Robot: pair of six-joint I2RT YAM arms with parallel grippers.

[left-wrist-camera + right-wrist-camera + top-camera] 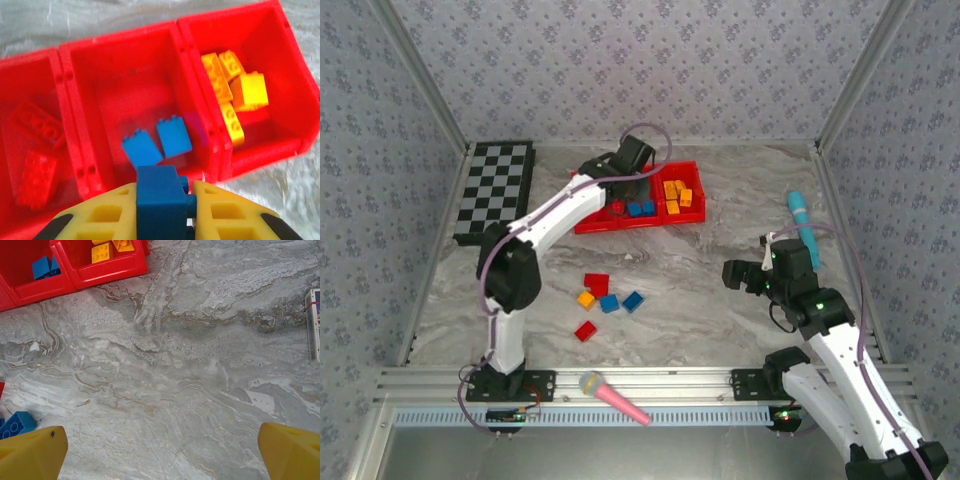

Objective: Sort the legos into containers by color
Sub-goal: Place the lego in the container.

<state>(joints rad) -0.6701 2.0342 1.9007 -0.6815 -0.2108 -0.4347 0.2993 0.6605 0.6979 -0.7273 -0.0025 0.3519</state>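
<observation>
Two blue legos point(141, 148) lie in the middle container point(120, 75); left hand point(165, 212) grips a third lego point(156, 192); right hand point(161, 450) wide.

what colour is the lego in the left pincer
Blue. The lego shows best in the left wrist view, held in the left pincer.

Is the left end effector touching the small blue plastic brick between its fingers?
Touching. Left wrist view: the left end effector is shut on the small blue plastic brick, yellow fingers against both sides.
</observation>
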